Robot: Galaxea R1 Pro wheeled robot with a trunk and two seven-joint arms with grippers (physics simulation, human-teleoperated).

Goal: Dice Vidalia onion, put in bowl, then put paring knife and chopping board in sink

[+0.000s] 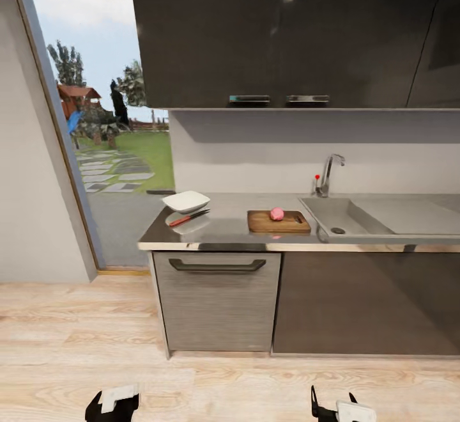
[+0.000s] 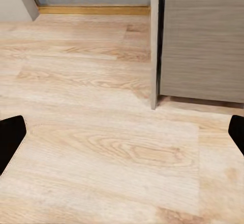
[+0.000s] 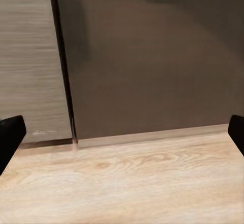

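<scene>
The onion [image 1: 276, 213] sits whole on the board [image 1: 278, 221], out of the sink [image 1: 358, 217], near the board's far edge. The knife [image 1: 189, 218] lies on the bench [image 1: 230, 230] just in front of the bowl [image 1: 186, 201], well apart from the board. The left claw [image 1: 112, 405] and the right claw [image 1: 335, 410] hang low over the floor [image 1: 76, 345], well short of the bench; both wrist views show fingertips spread wide with nothing between them, so both are released and empty.

Risks, as judged:
- The onion is round and unrestrained; a knock to the board or a glancing blade could roll it off into the sink or onto the floor.
- The knife lies close against the bowl; a careless reach could shove the bowl towards the bench's left end.
- The base stands well back; approaching could bring the low arms against the cabinet fronts.
</scene>
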